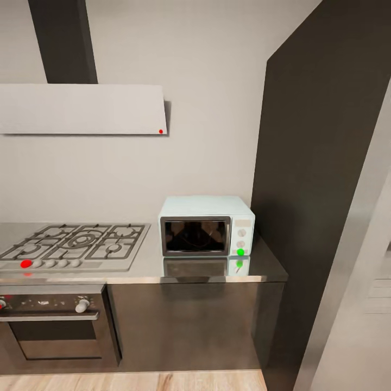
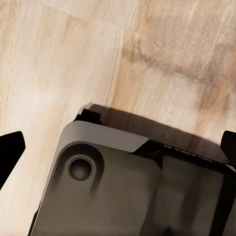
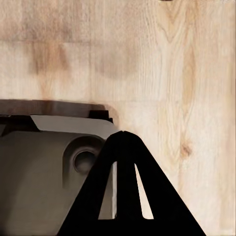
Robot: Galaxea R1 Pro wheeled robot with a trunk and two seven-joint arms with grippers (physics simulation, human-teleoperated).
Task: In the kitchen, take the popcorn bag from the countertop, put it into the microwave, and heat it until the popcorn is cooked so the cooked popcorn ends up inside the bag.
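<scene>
On the countertop (image 1: pixel 141 271) we see the microwave (image 1: pixel 206 226), door shut, green dot lit.
No popcorn bag on the bare counter beside it; we can't tell if it's inside behind the dark door glass, so done or not is unclear. Left claw (image 2: pixel 118 147) is wide, tips far apart. Right claw (image 3: pixel 125 184) looks closed & empty, over wood floor (image 3: pixel 147 59).
</scene>
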